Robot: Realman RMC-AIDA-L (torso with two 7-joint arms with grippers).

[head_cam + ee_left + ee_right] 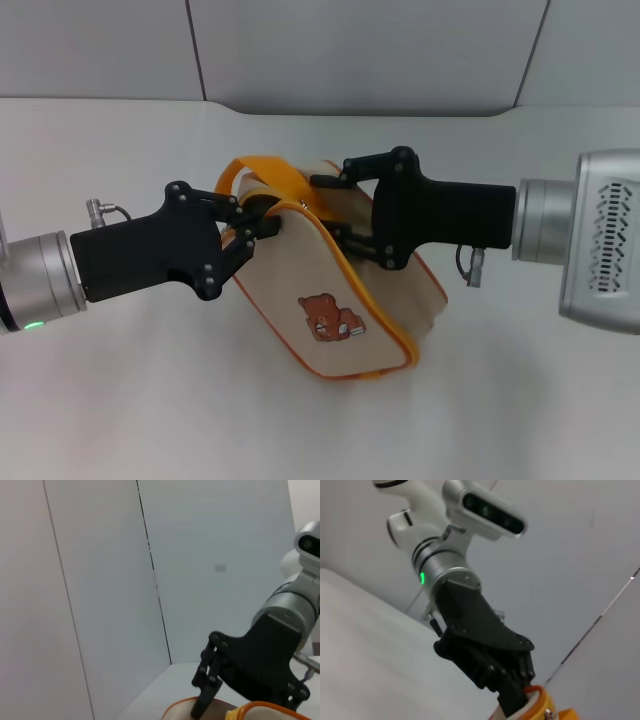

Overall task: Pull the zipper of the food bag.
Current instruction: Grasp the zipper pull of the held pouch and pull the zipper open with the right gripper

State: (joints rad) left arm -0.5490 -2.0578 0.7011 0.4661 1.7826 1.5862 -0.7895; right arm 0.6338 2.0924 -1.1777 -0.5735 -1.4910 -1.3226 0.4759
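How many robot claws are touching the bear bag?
2. The left gripper pinches the top end of the food bag by the orange strap. The right gripper clamps the bag's upper edge from the other side.

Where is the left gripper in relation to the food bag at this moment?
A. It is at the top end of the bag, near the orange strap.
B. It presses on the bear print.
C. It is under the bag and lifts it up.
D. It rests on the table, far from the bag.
A: in the head view the left gripper sits at the upper end of the food bag, beside the orange strap, away from the bear print.
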